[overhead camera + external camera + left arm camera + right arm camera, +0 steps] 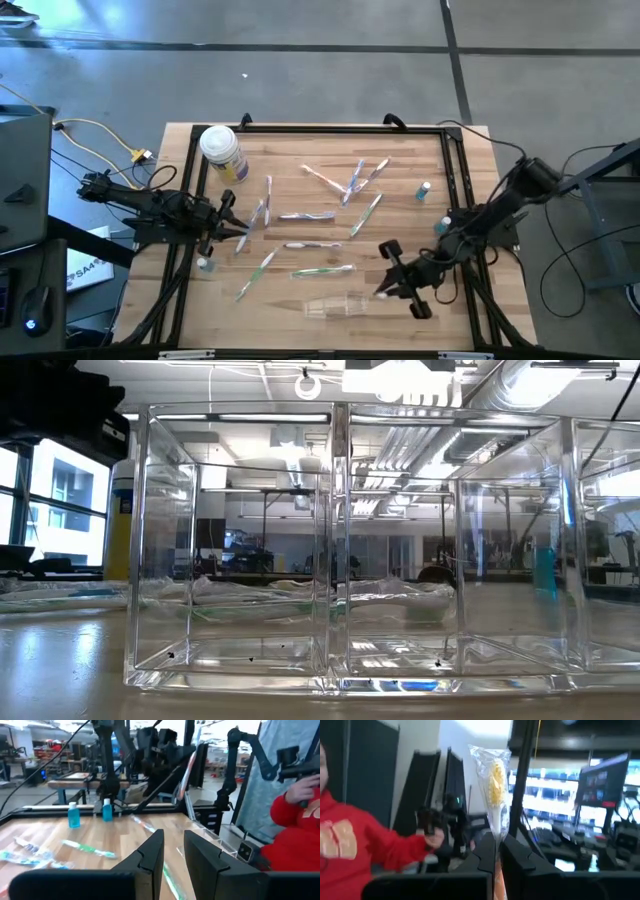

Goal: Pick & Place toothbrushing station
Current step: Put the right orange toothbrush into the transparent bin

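Scattered pastel toothbrushes [308, 216], clear holder [335, 305]

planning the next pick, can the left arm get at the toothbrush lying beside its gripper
Probably yes: the left gripper hangs right by that toothbrush, jaws slightly apart, holding nothing visible, with nothing between them.

Right end effector [496, 851] pinches a wrapped toothbrush [494, 790] upright; a person in a red sleeve [380, 847] beyond

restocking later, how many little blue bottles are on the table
3, one beside the left arm and two near the table's right edge: one blue bottle farther back, another beside the right arm. Others may be hidden.
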Robot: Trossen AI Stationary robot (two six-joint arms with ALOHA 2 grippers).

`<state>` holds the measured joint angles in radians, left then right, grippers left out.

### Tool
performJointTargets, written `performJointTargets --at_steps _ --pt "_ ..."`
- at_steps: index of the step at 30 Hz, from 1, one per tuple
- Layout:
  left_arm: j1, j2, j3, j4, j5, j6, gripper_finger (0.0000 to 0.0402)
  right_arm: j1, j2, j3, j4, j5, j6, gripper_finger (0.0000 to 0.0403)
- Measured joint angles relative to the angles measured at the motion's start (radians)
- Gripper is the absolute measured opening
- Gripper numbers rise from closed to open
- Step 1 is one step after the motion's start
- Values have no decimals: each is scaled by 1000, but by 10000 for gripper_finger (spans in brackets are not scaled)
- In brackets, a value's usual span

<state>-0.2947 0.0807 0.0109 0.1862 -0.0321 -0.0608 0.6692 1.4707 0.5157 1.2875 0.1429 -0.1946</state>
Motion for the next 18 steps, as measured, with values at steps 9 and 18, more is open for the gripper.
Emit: performJointTargets --at_steps 9,18 --pt "0 12 0 15 -76 -68 77 -4 240 0 240 15 71 4" --pt "0 97 0 145 -113 -52 77 -15 336 41 256 4 121 4"
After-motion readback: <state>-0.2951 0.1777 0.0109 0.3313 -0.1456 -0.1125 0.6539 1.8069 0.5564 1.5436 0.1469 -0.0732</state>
